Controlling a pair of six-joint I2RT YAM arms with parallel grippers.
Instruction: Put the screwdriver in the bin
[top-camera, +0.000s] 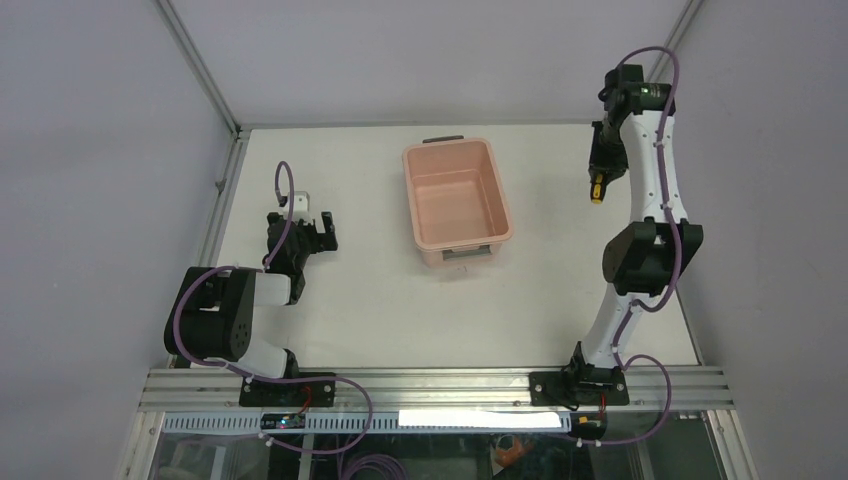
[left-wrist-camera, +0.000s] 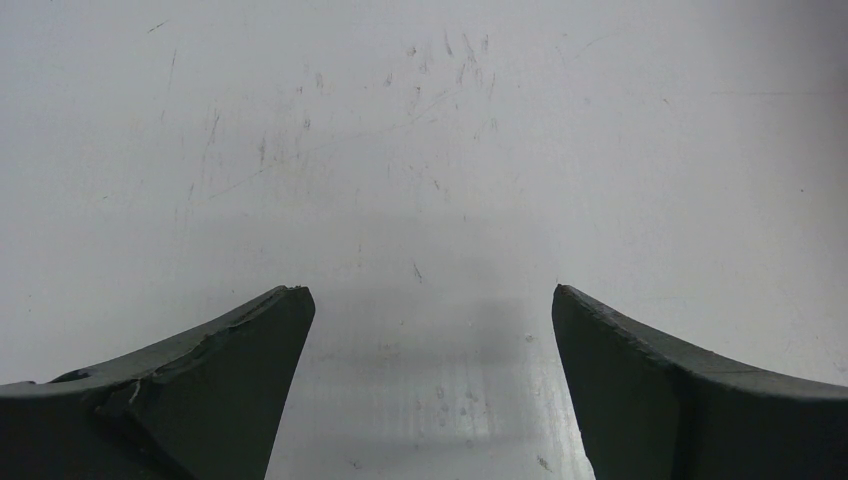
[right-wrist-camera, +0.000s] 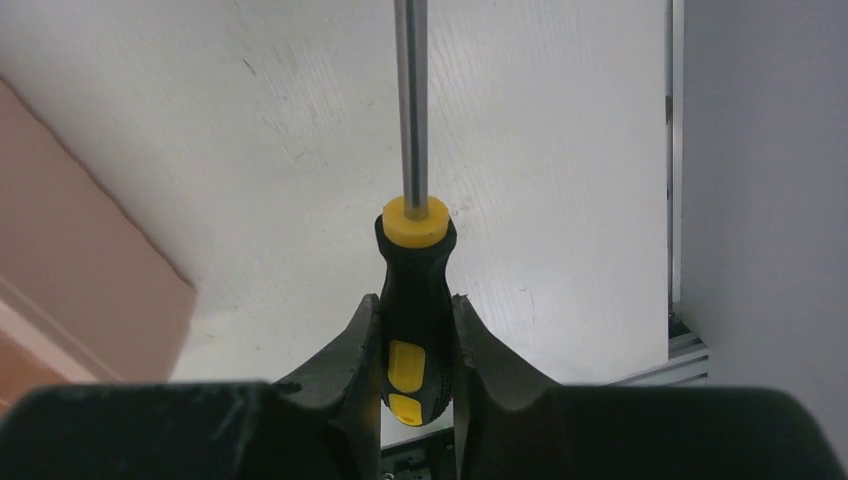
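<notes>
1. The screwdriver (right-wrist-camera: 415, 265) has a thin, shiny metal shaft and a moulded black handle with a yellow collar and yellow inlays.
2. The right gripper (right-wrist-camera: 415, 302) pinches that handle between its dark, curved fingers, with the shaft pointing away from the wrist.
3. The tool is held over the far right of the table (top-camera: 380, 310), well to the right of the bin (top-camera: 500, 190) and not in it.
4. The bin is a smooth salmon-pink plastic tub with rounded corners and a rim.
5. The left gripper (left-wrist-camera: 430, 295) has its jaws spread wide, low over the table's left side.
6. The table is matt white and finely scratched. Plain grey walls enclose it, and a ribbed aluminium rail (top-camera: 430, 385) runs along its near edge.
</notes>
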